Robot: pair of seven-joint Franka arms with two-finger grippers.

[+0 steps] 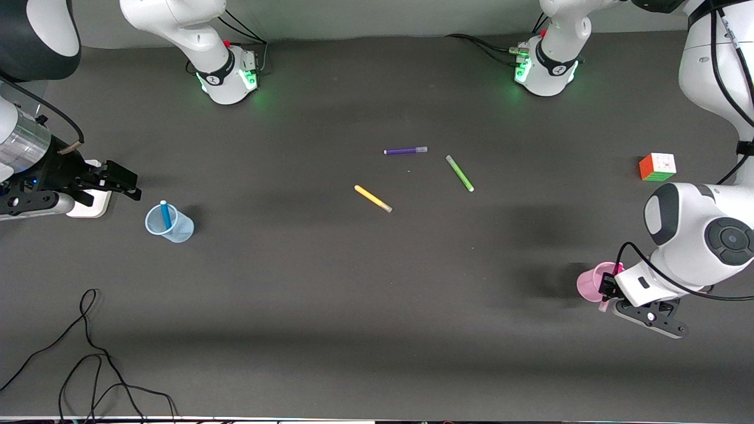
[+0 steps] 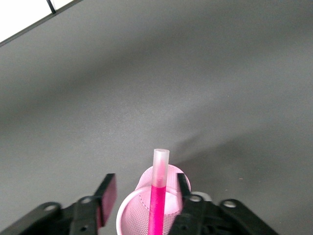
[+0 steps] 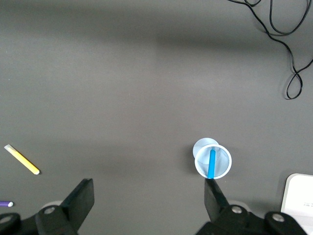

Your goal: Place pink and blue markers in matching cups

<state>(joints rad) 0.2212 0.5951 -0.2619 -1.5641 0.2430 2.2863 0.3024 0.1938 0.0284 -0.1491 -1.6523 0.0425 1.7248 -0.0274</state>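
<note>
The pale blue cup stands toward the right arm's end of the table, with the blue marker leaning upright in it. Both show in the right wrist view, cup and marker. My right gripper is open and empty, up beside the blue cup. The pink textured cup stands toward the left arm's end. The pink marker lies across the top of it, pale cap out past the rim. My left gripper is open, its fingers either side of the pink cup, clear of the marker.
A purple pen, a green pen and a yellow pen lie mid-table. A colour cube sits near the left arm's end. A black cable loops at the near edge. A white block lies under the right arm.
</note>
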